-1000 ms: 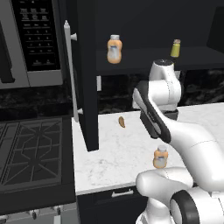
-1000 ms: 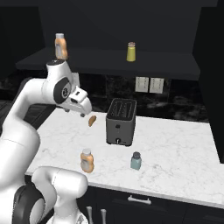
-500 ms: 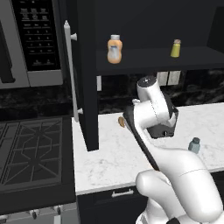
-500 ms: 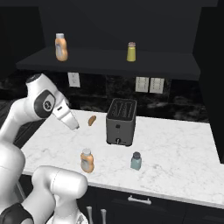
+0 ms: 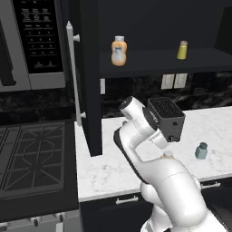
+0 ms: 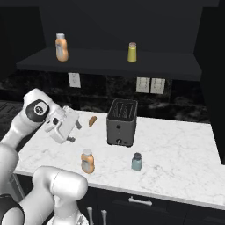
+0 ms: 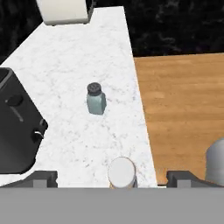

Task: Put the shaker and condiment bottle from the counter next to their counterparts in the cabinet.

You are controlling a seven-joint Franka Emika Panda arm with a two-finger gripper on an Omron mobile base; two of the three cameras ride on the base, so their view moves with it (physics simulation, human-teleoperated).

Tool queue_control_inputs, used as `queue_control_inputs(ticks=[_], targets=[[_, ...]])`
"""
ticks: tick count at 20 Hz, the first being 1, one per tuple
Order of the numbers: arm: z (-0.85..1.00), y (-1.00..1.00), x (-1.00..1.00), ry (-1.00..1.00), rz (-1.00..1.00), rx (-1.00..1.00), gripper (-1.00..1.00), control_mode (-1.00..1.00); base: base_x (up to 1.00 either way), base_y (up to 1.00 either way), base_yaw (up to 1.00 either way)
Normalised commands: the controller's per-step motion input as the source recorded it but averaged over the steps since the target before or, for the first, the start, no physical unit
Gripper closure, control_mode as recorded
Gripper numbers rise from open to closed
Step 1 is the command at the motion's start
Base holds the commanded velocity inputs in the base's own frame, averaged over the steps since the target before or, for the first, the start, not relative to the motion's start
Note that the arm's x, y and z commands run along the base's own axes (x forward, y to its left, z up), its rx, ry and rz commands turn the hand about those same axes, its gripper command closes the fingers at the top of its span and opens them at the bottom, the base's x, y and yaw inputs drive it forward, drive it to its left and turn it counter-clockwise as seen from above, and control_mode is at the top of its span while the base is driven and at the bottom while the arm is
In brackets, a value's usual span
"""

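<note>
Fingers (image 7: 112,178) wide apart, empty, above bottle (image 7: 122,172)

Your two base views look forward and down from behind the arm, sharing the white marble-patterned counter (image 5: 113,167) (image 6: 176,149). Your hand view looks closely down on that counter (image 7: 65,61) beyond the claw (image 7: 112,178).

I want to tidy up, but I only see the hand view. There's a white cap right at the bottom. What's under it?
Observer: An orange condiment bottle, upright near the counter's front edge.
Operator: Where does it go?
Observer: On the cabinet shelf above the counter, where a matching orange bottle stands towards the left.
Operator: And my little blue shaker?
Observer: Its partner, a yellow-green shaker, stands farther right on that shelf.
</note>
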Motion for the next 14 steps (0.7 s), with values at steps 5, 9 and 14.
queue_control_inputs(ticks=[5, 9, 14], targets=[[-0.39, 0.0, 0.0, -0.08, -0.71, -0.16, -1.0, -1.0, 0.0, 0.0, 0.0], [-0.08, 0.02, 0.0, -0.01, -0.32, -0.02, -1.0, -1.0, 0.0, 0.0, 0.0], [0.0, 0.0, 0.0, 0.0, 0.0, 0.0, -1.0, -1.0, 0.0, 0.0, 0.0]])
